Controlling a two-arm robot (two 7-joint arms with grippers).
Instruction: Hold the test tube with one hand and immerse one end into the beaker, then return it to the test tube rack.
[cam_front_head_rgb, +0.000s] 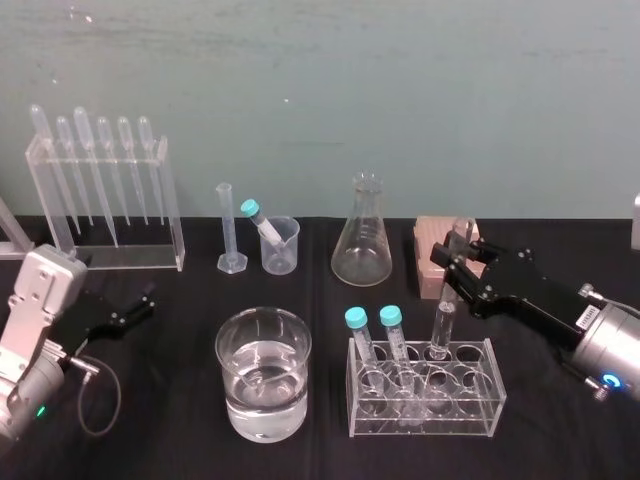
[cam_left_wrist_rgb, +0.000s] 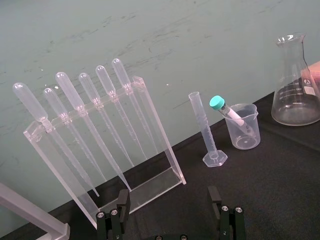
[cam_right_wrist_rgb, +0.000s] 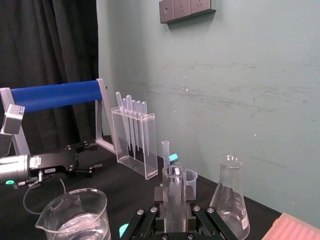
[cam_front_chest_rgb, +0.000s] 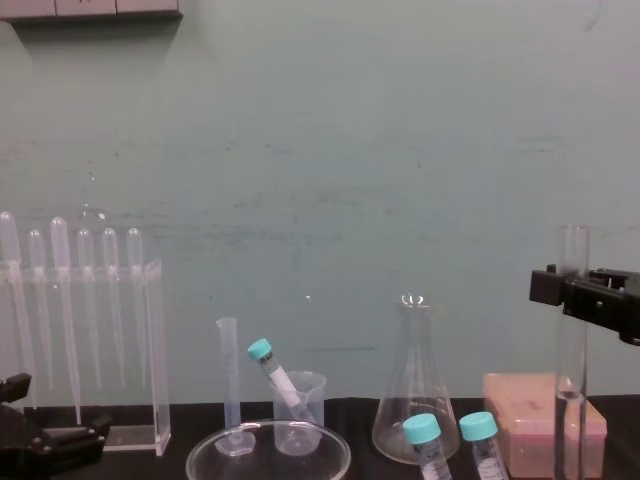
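Right gripper (cam_front_head_rgb: 463, 263) closed on the upper part of the long, slim, uncapped clear glass test tube (cam_front_head_rgb: 443, 325), which stands nearly upright. Its lower end sits at a back-row hole of the clear acrylic rack (cam_front_head_rgb: 425, 415), which also carries two teal-capped tubes (cam_front_head_rgb: 357, 335). Whether the tube tip rests in the hole or hangs just above it cannot be told. The low salmon-pink rectangular block (cam_front_head_rgb: 425, 275) lies just behind the clear rack, touching neither tube nor claw. The wide clear glass beaker (cam_front_head_rgb: 300, 370), partly filled with water, stands to the left of the rack, near it but apart. Left gripper (cam_left_wrist_rgb: 167, 205) is parked at the table's left side near the clear acrylic pipette stand (cam_left_wrist_rgb: 160, 185), fingers spread and holding nothing. Read as the return: the grip should stay firm but not crushing on thin glass. Travel should be straight down along the tube's own axis until the tube is seated in the rack. Only then should it release the tube.
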